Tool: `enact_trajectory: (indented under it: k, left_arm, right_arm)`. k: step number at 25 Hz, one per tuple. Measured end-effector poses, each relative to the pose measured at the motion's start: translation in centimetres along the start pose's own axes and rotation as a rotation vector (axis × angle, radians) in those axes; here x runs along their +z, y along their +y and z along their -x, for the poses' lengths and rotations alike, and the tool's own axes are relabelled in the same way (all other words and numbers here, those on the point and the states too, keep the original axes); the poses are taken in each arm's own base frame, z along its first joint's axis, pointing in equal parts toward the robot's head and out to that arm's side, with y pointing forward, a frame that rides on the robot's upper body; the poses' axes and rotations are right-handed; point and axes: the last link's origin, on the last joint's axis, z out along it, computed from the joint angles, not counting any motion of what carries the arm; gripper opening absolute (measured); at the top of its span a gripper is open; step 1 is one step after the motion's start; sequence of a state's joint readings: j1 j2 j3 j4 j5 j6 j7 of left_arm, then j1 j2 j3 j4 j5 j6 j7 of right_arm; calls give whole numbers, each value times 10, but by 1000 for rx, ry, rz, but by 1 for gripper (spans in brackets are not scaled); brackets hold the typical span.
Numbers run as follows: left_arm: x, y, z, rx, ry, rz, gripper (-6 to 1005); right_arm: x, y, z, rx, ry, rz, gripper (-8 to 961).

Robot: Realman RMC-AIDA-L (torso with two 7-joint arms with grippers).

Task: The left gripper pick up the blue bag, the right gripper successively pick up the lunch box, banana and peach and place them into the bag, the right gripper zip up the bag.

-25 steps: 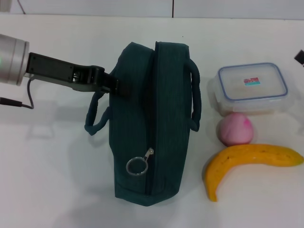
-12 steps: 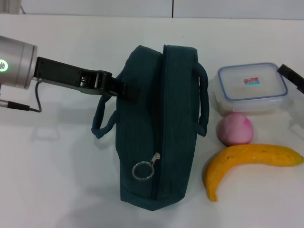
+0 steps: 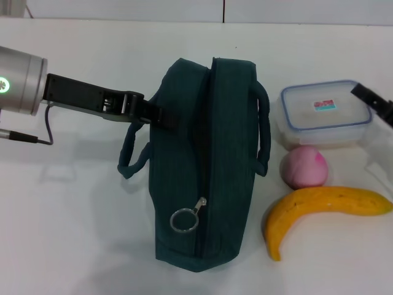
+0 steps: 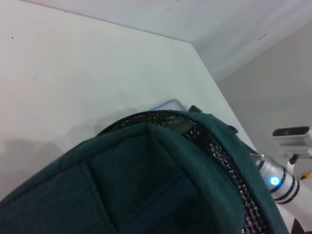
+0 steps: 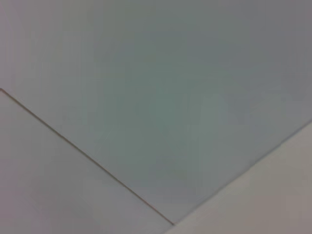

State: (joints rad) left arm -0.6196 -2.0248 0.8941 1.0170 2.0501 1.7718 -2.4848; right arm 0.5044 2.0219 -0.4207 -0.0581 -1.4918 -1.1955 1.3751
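Here the left gripper (image 3: pixel 161 117) is clamped on the blue bag (image 3: pixel 209 166) at its upper left edge. Just right of the bag lie the lunch box (image 3: pixel 324 115), peach (image 3: pixel 303 167) and banana (image 3: pixel 322 210). The right gripper (image 3: pixel 373 101) shows beside the lunch box; whether it is parted I cannot tell.

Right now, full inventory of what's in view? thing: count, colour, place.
bag: 1, dark teal, table centre, standing, two loop handles
zipper ring: 1, silver, on the bag's near end
lunch box: 1, clear with blue-rimmed lid, right of the bag, far side
peach: 1, pink, between lunch box and banana
banana: 1, yellow-orange, right of the bag, near side
table: 1, white, under everything
left gripper: 1, black, at the bag's left side by its handle
right gripper: 1, black, only its tip shows at the right edge over the lunch box
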Motion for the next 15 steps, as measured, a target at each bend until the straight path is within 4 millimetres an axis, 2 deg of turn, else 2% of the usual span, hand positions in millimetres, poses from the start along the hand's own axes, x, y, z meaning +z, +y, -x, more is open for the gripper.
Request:
enact_trajectory:
  k: [4, 10, 15]
  left_arm:
    - [0, 0, 0, 0, 0, -1, 49]
    - [0, 0, 0, 1, 2, 0, 49]
    - [0, 0, 0, 2, 2, 0, 51]
  right_arm:
    - [-9, 1, 4, 13, -43, 25, 480]
    - [-8, 2, 3, 13, -31, 28, 223]
    - [-6, 3, 1, 19, -26, 32, 146]
